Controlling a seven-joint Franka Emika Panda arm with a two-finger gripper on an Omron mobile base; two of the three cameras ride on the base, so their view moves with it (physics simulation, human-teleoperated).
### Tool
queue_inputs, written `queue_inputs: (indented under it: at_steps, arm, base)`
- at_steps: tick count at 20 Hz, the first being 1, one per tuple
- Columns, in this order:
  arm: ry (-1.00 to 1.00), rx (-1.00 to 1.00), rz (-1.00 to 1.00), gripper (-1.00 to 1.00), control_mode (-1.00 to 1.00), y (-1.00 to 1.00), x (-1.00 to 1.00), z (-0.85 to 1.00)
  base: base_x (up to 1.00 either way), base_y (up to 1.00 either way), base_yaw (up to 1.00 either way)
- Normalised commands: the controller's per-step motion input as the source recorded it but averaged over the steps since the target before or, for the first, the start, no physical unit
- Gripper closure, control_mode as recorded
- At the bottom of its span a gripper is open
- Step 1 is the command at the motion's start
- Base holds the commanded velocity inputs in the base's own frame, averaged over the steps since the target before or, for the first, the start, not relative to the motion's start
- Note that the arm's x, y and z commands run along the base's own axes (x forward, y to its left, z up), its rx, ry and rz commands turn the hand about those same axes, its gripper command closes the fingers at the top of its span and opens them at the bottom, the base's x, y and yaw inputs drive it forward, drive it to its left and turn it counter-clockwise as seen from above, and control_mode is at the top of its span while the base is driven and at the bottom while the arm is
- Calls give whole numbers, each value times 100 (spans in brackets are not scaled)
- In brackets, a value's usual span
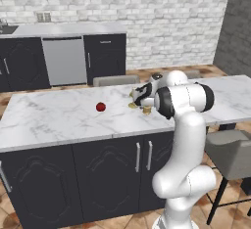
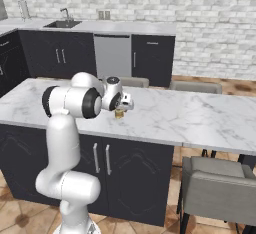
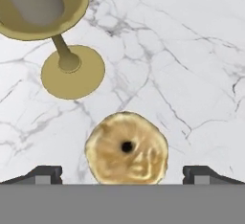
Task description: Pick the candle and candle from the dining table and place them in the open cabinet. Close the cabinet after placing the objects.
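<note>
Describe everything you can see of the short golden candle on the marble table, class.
The short candle is a squat, round, golden-tan piece with a mottled waxy top and a small dark hole at its centre. It stands upright on the white marble table, apart from the brass candlestick beside it. The open gripper hangs directly above it, one fingertip on each side, not touching.

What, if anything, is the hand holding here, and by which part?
Nothing is held. The hand is open above the squat golden candle, one fingertip on either side, not touching it. The brass candlestick stands beside it.
</note>
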Motion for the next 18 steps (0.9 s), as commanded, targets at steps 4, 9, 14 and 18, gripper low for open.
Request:
queue_inputs:
  at_steps: [4, 9, 14, 18]
  arm:
    - [0, 0, 0, -100, -100, -4, 9, -9]
    - [0, 0, 0, -100, -100, -2, 0, -11]
    - [0, 0, 0, -100, -100, 0, 0, -16]
    - [0, 0, 0, -100, -100, 0, 1, -18]
  base:
    - [0, 0, 0]
    - [0, 0, 0]
    - [0, 0, 0]
    - [0, 0, 0]
